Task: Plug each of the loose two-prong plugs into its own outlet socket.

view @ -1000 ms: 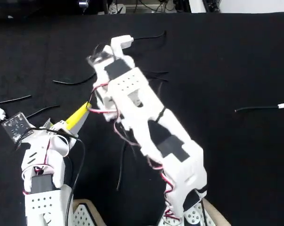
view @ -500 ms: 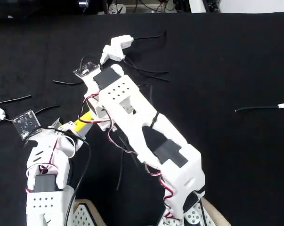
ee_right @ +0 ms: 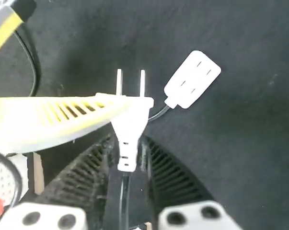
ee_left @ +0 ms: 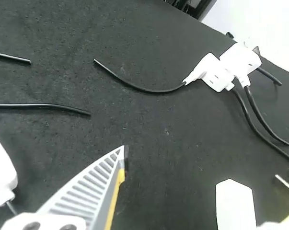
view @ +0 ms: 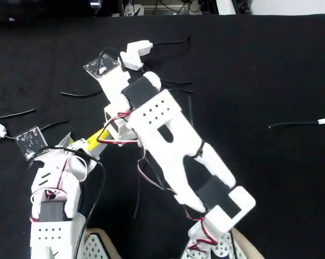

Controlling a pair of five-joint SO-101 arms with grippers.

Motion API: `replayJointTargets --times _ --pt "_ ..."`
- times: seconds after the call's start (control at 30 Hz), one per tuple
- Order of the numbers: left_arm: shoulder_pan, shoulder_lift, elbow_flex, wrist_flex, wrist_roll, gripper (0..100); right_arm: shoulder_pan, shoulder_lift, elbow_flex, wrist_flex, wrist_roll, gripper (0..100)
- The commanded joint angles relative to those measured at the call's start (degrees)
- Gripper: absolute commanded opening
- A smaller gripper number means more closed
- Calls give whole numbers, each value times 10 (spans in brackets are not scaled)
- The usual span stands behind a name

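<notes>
loc: robotics lab | evid: blk-cloth bench, cable clutter at rear

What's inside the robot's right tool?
The right tool grips a white two-prong plug, prongs sticking out. A yellow ribbed part covers one side of the plug's body.

Black table with clutter behind it

A matte black cover spans the table to every edge that shows. Past the far edge, near its middle, lies a tangle of cables, with a small white block just beside it and a small metal piece further left. A white surface shows beyond the far right corner. A tan board sits at the near edge.
</notes>
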Motion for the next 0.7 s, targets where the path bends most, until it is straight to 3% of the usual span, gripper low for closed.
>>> replayJointTargets --times 0.0,0.67 --pt "6 -4 8 2 -5 544 -4 -44 -3 12 5 13" --pt "6 -3 8 2 -5 544 36 -104 -2 12 2 12"
